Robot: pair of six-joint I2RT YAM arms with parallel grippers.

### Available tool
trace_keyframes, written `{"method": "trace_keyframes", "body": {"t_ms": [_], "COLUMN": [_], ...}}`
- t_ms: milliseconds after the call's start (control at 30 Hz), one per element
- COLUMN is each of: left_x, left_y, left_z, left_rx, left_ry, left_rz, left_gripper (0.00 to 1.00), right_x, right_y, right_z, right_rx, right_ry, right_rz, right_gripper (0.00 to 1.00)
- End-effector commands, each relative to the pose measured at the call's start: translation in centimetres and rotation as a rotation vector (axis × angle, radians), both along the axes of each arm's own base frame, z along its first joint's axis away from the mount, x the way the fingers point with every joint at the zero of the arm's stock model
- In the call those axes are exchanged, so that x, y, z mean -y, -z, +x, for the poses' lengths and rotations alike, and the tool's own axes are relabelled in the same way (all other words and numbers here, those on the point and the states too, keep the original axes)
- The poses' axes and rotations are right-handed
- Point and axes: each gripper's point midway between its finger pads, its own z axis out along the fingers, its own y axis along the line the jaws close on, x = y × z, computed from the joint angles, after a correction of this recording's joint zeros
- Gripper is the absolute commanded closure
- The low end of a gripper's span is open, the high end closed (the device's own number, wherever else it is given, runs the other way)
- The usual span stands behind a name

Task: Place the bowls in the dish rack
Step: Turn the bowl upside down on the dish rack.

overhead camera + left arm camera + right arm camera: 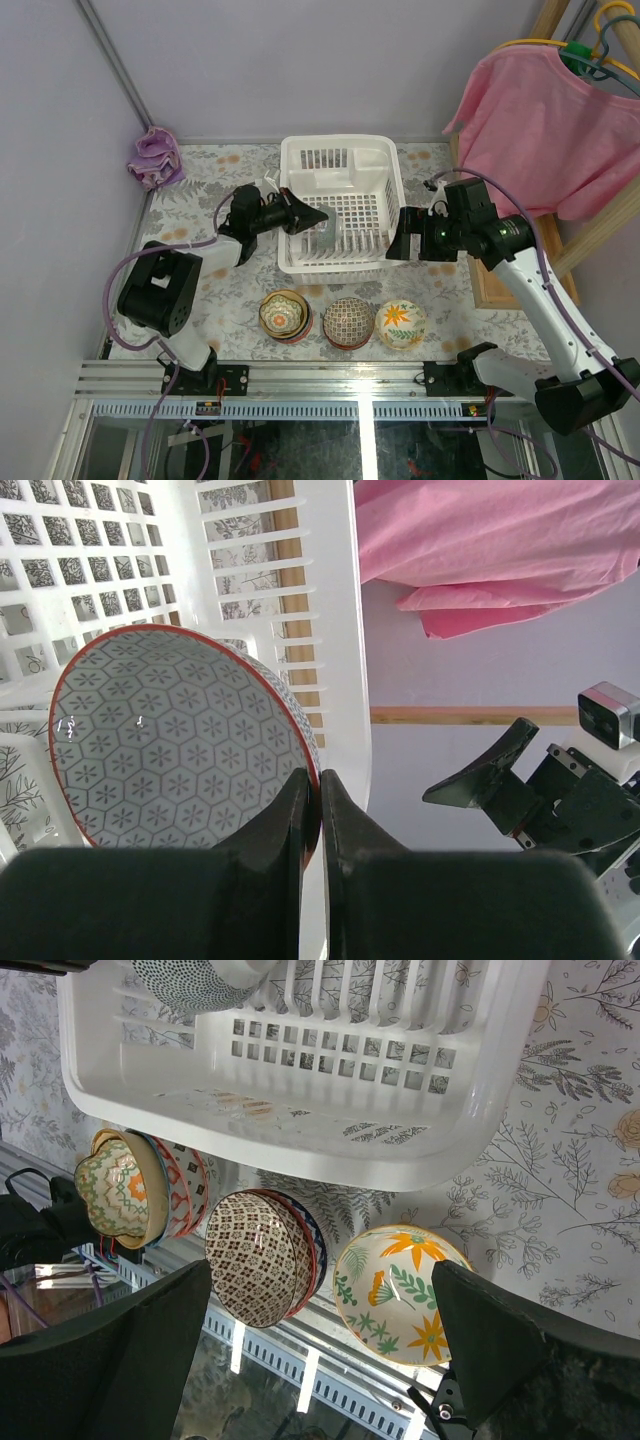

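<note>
The white dish rack (370, 170) stands mid-table. My left gripper (318, 216) reaches into it from the left, shut on the red rim of a grey hexagon-patterned bowl (328, 236) held on edge above the rack floor. In the left wrist view the fingertips (320, 792) pinch that bowl (170, 740) beside the rack wall (335, 630). My right gripper (405, 236) is open and empty just right of the rack. Three lots of bowls stand in front: an orange-yellow stack (283, 314), a brown-patterned stack (348, 322) and a white orange-flower bowl (401, 324). The right wrist view shows them (120, 1185), (260, 1255), (405, 1290) between the open jaws (320, 1360).
A pink shirt (555, 130) hangs on a hanger at the right, above a wooden frame (495, 285). A purple cloth (155, 158) lies in the far left corner. Grey walls close the back and left. The metal rail (320, 375) runs along the near edge.
</note>
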Motion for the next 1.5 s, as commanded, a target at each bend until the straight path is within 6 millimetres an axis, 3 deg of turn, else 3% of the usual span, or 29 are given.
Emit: {"method": "trace_keyframes", "body": {"t_ms": [0,667,1133,1200,1467], "left_x": [-0.4,-3.7,-5.2,-5.3,-5.5], "left_y": [0.2,5.3,7.0,7.1,6.9], "left_z": [0.0,-1.0,-2.4,-2.6,-2.5], "left_rx": [0.021,-0.087,-0.098,-0.091,-0.058], "left_ry": [-0.002,-0.085,-0.162,-0.170,-0.186], "left_rz": [0.016,0.353,0.369,0.362,0.357], "left_gripper": [1.00,1.00,1.00,1.00,1.00], "right_x": [-0.2,0.4,-0.2,-0.2,3.2], "right_y": [-0.9,-2.0,-3.4,-2.6,1.7], "right_z": [-0.6,-1.0,0.3,0.8,4.9], "right_rx": [0.026,0.075,0.055,0.021,-0.019], "right_ry": [-0.021,-0.026,-0.026,-0.030,0.106], "right_rz": [0.037,0.019,0.017,-0.013,-0.326], "right_gripper": [0.01,0.01,0.01,0.01,0.01]}}
